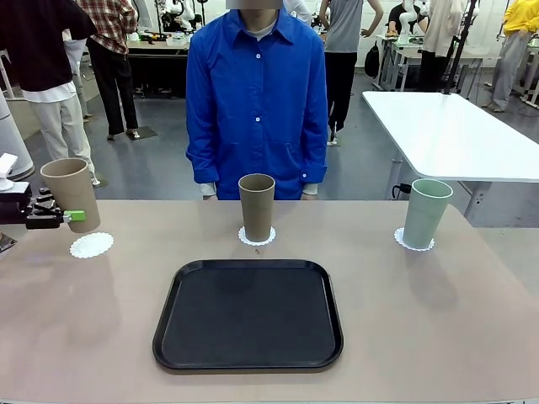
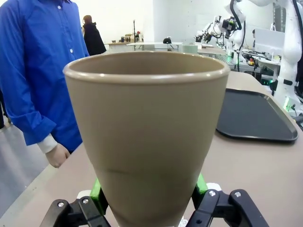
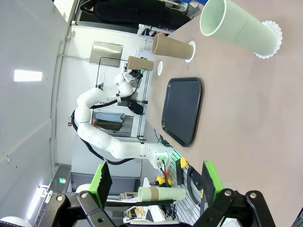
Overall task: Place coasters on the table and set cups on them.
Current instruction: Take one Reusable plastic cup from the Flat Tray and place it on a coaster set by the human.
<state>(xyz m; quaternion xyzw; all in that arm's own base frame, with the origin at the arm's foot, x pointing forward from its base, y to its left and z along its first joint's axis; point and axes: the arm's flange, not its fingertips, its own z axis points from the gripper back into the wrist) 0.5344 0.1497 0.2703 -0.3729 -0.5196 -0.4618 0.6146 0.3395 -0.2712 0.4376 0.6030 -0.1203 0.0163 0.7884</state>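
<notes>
The tan cup (image 1: 72, 194) hangs tilted just above and left of the 1 bare coaster (image 1: 91, 246), pinched low on its body by the left gripper (image 1: 74, 216). The coaster lies below, slightly right. Right gripper (image 3: 154, 182) gapes wide, holding nothing.

Left gripper (image 1: 74, 216) clamped on a tan cup (image 1: 72, 194), tilted, held just above an empty doily (image 1: 91, 246) at the bench (image 1: 472, 320) left edge. Second tan cup (image 1: 256, 207) and green cup (image 1: 425, 212) each upright on doilies. Black tray (image 1: 248, 315) in front. Person in blue shirt (image 1: 257, 101) stands behind.
</notes>
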